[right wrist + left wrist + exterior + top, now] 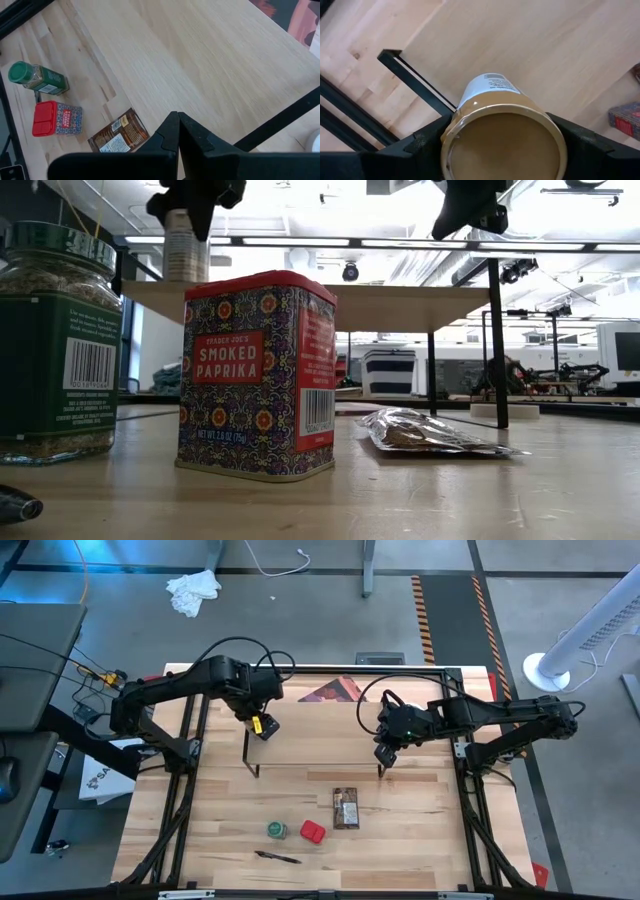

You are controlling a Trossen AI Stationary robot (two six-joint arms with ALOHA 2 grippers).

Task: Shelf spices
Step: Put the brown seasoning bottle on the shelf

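Observation:
My left gripper (262, 724) is shut on the round tan-topped jar (504, 142) over the left end of the shelf (320, 745), a light wood board on thin black legs. In the low view the jar (185, 245) stands upright with its base at the board's level (400, 305). My right gripper (178, 134) is shut and empty, hovering above the shelf's right near corner (385, 752). On the table in front of the shelf rest the green-lidded jar (276, 830), the red tin (312, 831) and the flat brown packet (345, 808). My left gripper pinches the tan-topped jar just under its lid (470, 117), one finger (420, 145) on each side of the round body. The fingers come from above, pointing down. The jar is upright; whether its base rests on the shelf board I cannot tell.
A dark reddish printed card (335, 690) lies behind the shelf at the table's far edge. A thin dark pen-like thing (277, 857) lies near the table's near edge. Bare shelf board stretches between the two grippers.

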